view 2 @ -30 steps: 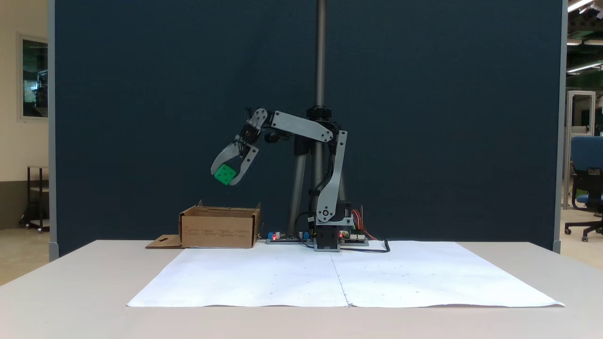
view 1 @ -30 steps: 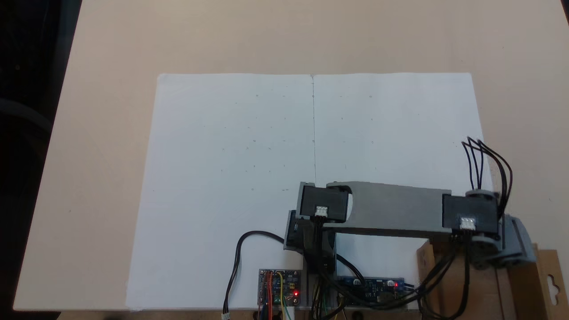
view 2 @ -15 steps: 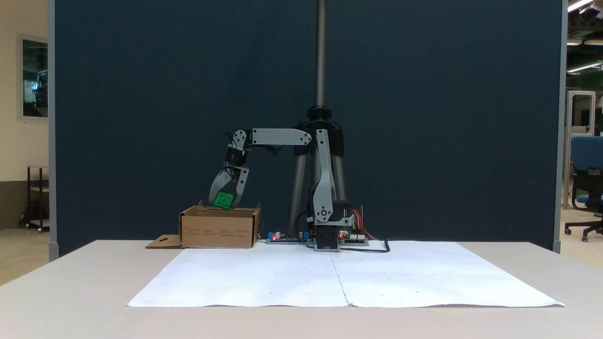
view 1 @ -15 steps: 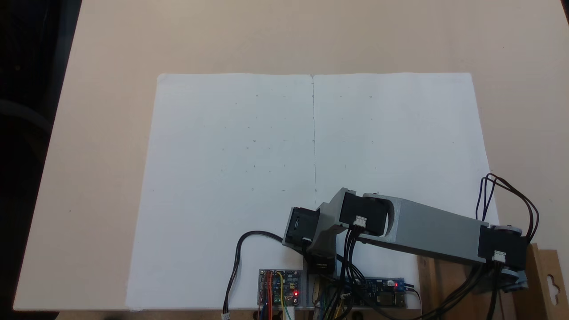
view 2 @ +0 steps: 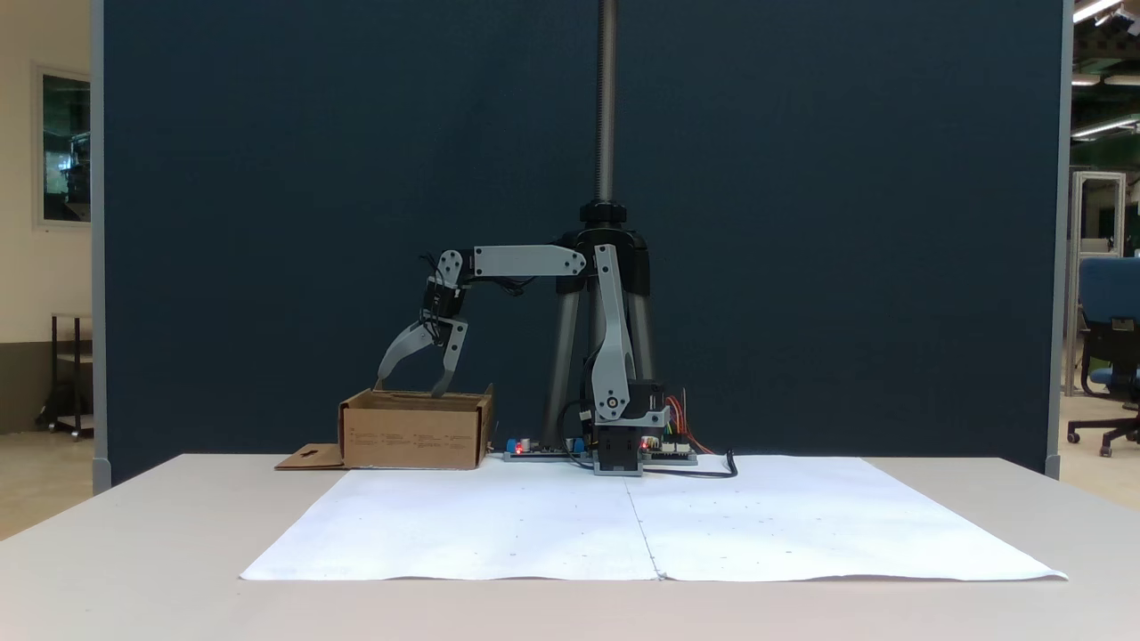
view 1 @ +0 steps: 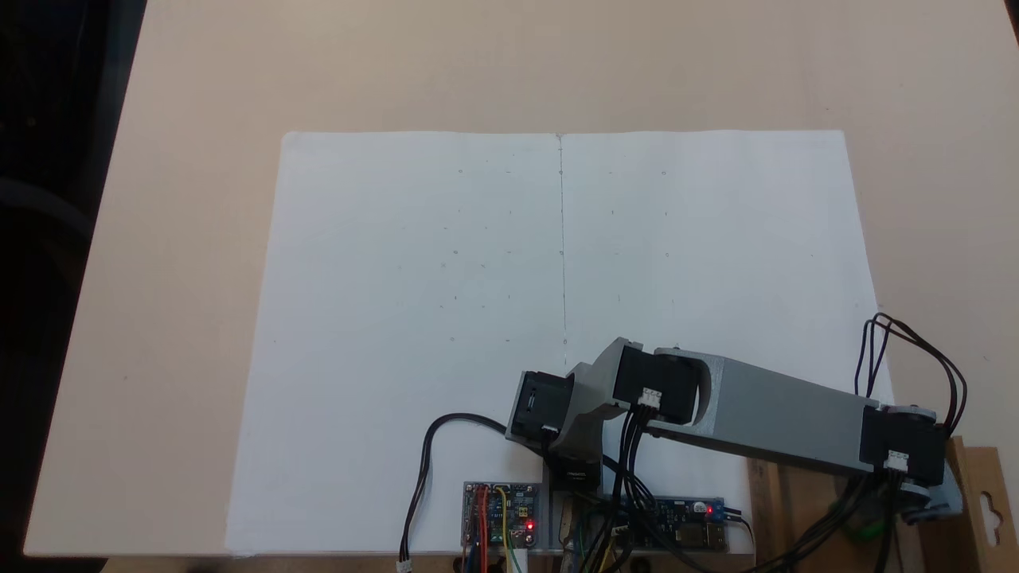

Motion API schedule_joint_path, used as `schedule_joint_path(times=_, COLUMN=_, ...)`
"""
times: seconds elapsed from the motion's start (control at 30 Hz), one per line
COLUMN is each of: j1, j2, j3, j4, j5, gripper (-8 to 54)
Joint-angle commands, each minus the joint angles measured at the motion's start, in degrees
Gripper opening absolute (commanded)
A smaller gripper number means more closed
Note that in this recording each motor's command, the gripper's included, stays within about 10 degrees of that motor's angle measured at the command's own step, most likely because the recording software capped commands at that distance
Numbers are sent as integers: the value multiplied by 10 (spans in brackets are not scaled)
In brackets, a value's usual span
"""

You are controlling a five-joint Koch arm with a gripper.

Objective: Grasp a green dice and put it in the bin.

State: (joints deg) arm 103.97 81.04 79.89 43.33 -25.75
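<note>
- The table (view 2: pixel 134 534) carries the bin (view 2: pixel 414 438) at its far edge.
- The gripper (view 2: pixel 408 388) hangs just above the bin, jaws spread and empty.
- The green dice (view 1: pixel 864 527) lies inside the bin.
- Release looks done; next, lift the arm clear.

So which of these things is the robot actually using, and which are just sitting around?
In use:
- gripper, open above the bin
- bin
- green dice, glimpsed inside the bin

Just there:
- white paper sheet
- circuit boards
- tripod
- blue chair
</note>
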Motion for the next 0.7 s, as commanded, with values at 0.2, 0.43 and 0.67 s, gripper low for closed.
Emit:
schedule_joint_path(times=0.2, j1=-54, j2=67, j3=-30, j4=-62, j5=21, gripper=410)
schedule_joint_path(times=0.43, j1=-220, j2=130, j3=-66, j4=-70, j5=196, gripper=410)
schedule_joint_path(times=0.67, j1=-431, j2=178, j3=-81, j4=-69, j5=277, gripper=410)
